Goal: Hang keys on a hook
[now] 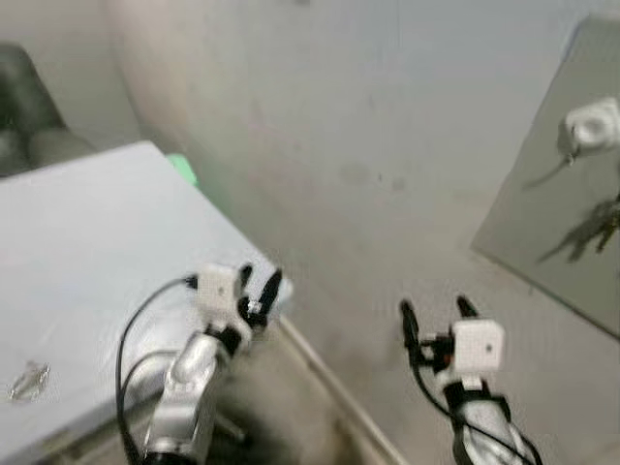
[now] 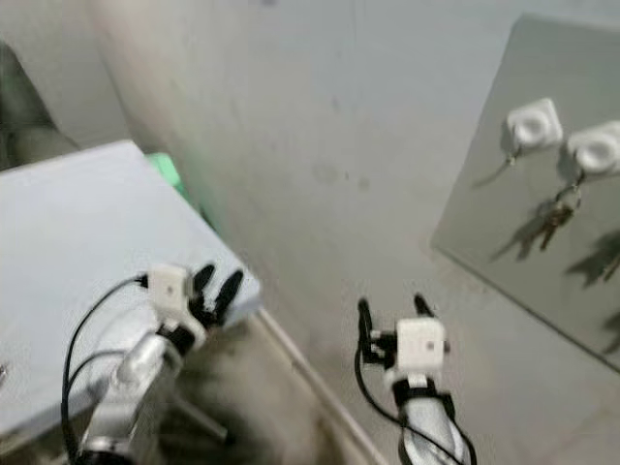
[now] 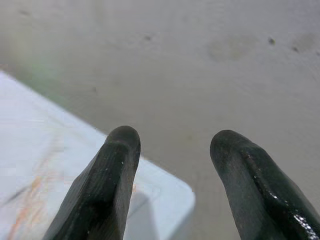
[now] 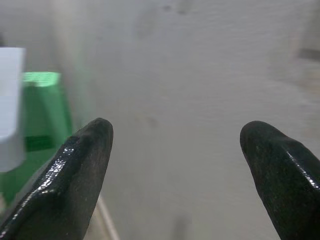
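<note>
**Both grippers empty and spread before a pale wall, keys hanging on the board**

Nearest the camera, the left gripper [image 1: 260, 283] is hovering over the near corner of the white table [image 1: 87, 242], its two black fingers [image 3: 112, 170] standing apart with nothing between them. The right gripper [image 2: 392, 308] is reaching forward off to the right of the table, over the seam where floor is meeting wall; its fingers [image 4: 80, 165] are spread wider still and are gripping nothing.

On the tabletop, close to its near left edge, a small shiny object [image 1: 29, 381] is lying; blur is making it too soft to identify.

Beyond the table's far corner, a green object [image 4: 42, 115] is peeking out, standing against the wall.

Farther off, on the right, a grey board [image 2: 523, 194] is sitting against the pale wall [image 2: 320, 126]. Two white square hooks [image 2: 534, 125] are showing side by side near its top. A bunch of keys [image 2: 557, 215] is dangling from the right-hand hook [image 2: 597, 148], casting a shadow on the board. The whole scene is looking slightly blurred.
</note>
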### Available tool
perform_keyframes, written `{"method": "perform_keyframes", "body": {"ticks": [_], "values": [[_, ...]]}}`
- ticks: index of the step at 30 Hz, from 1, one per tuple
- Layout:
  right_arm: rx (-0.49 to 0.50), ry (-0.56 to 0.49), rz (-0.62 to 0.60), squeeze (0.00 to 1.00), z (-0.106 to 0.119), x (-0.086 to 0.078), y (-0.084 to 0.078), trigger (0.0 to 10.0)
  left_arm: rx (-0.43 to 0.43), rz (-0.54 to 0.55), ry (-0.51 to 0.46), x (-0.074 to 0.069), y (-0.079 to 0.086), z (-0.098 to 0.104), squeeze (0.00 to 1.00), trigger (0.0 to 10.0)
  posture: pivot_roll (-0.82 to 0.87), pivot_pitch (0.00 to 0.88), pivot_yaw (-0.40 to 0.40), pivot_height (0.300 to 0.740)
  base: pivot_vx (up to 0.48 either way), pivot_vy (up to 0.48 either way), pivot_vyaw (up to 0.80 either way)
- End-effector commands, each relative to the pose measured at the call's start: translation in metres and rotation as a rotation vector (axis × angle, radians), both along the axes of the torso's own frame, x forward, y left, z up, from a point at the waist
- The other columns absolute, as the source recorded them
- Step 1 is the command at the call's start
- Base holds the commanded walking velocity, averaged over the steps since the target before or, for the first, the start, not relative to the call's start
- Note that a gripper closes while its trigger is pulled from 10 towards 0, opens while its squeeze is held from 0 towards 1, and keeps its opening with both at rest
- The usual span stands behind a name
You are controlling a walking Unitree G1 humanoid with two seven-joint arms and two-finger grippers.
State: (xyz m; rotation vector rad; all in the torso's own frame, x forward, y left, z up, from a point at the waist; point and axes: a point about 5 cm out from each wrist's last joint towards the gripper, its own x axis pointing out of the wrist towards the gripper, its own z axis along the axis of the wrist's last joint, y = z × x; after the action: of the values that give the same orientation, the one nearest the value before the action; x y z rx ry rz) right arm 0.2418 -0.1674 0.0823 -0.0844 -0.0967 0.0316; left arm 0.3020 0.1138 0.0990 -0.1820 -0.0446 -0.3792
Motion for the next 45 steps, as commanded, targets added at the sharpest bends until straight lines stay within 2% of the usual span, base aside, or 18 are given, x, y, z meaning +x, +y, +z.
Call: {"method": "perform_keyframes", "body": {"ticks": [1,32,37,45], "values": [[-0.005,0.006,-0.016,0.00,-0.0002,-0.0003,-0.0058,10.0,0.006,-0.024,-0.003,0.0004,-0.0063,0.0015,0.00,10.0,-0.10,0.000,0.005,0.740,0.000,0.000,0.79],[-0.010,-0.011,0.003,0.00,0.0052,0.0070,-0.0061,10.0,-0.003,-0.001,0.028,0.0054,-0.0068,0.0021,0.00,10.0,-0.09,0.000,0.003,0.740,0.000,0.000,0.80],[0.009,-0.019,0.020,0.00,0.0063,0.0076,-0.0029,10.0,-0.004,-0.001,0.031,0.0057,-0.0070,0.0022,0.00,10.0,-0.09,0.000,0.003,0.740,0.000,0.380,0.76],[0.055,-0.025,0.032,0.00,0.0070,0.0066,-0.0002,10.0,-0.007,-0.003,0.034,0.0062,-0.0077,0.0023,0.00,10.0,-0.09,0.000,0.003,0.740,0.000,0.462,0.00]]}}
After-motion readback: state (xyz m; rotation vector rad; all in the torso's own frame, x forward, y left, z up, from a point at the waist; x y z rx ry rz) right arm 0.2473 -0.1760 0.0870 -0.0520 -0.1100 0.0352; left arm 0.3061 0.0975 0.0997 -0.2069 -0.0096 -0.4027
